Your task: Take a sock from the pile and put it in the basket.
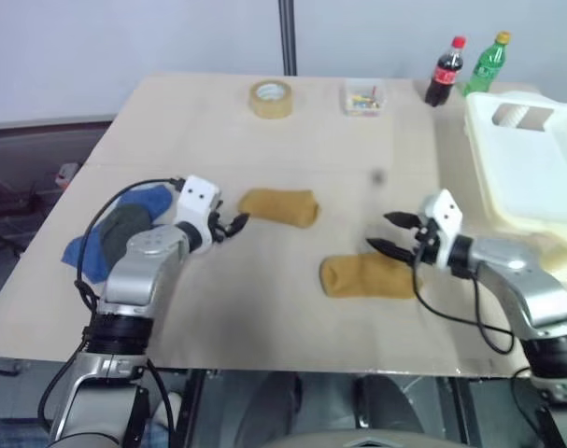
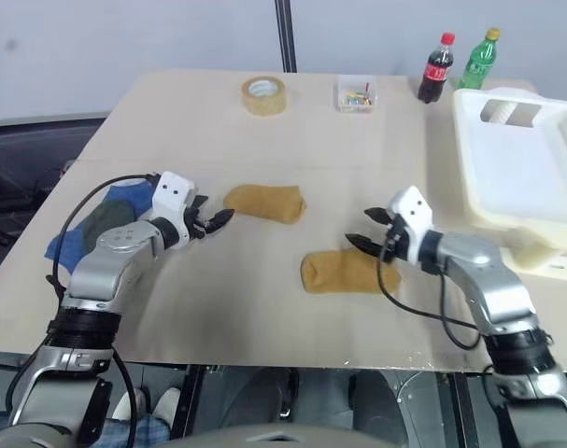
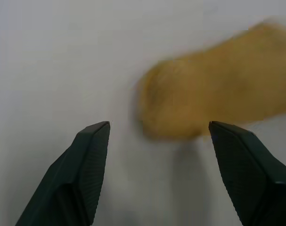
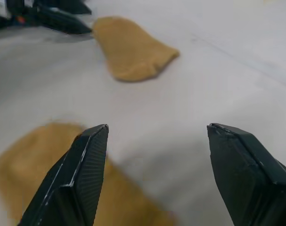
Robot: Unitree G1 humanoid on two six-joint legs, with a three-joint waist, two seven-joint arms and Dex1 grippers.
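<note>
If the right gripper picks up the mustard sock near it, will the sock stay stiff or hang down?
The mustard sock lies flat and soft-edged on the table, so it would probably droop. It looks thin, likely light. The open right gripper may pinch only one layer.

Both eye views look forward and down from the head over the whole bench (image 1: 264, 317), sharing it from near edge to the bottles at upper right, slightly offset sideways. The left wrist view sits close above the bench, looking past the left gripper (image 3: 159, 129) at one mustard sock (image 3: 218, 84). The right wrist view looks low across the bench past the right gripper (image 4: 157, 132), sharing that sock at its upper left.
</note>
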